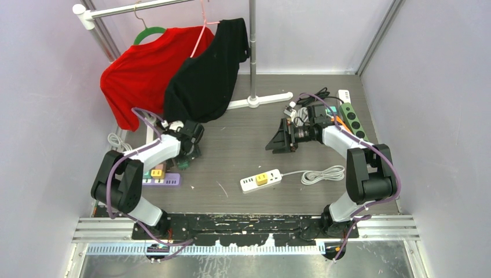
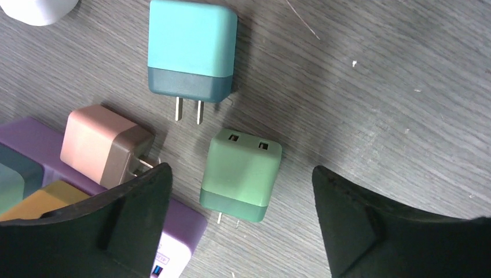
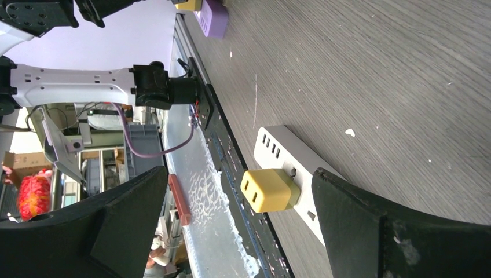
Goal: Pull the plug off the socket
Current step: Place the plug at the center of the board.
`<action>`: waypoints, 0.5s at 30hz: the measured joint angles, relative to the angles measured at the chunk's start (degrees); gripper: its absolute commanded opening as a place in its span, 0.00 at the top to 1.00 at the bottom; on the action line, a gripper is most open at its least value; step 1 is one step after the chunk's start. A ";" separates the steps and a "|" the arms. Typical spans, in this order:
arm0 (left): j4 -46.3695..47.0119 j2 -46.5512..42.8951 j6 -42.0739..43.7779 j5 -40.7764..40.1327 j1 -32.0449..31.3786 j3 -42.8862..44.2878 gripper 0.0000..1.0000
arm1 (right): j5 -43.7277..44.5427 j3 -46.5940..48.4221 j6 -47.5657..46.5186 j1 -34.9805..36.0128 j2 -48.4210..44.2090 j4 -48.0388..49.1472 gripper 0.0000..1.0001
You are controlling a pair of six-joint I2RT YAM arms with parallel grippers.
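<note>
A yellow plug sits in a white power strip at the table's middle front. It also shows in the right wrist view, seated in the strip. My right gripper is open and empty, hovering behind the strip and apart from it. My left gripper is open, low over a loose green plug lying on the table. A purple power strip lies beside it, with a yellow plug on it.
Loose teal plug and brown plug lie near the green one. A clothes rack with a red shirt and a black shirt stands at the back left. A green power strip and a coiled white cable lie to the right.
</note>
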 measured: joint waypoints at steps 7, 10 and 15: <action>-1.75 -3.69 0.90 3.41 0.00 0.00 0.00 | 0.28 0.70 -2.56 -0.66 -0.07 -2.58 0.00; -2.12 -7.85 1.14 6.69 0.00 -0.11 0.00 | 0.92 2.08 -5.55 -1.95 -0.42 -5.38 0.00; -0.24 -20.00 1.73 13.75 0.00 -4.81 0.00 | 1.36 4.48 -9.11 -6.91 -2.12 -9.11 0.00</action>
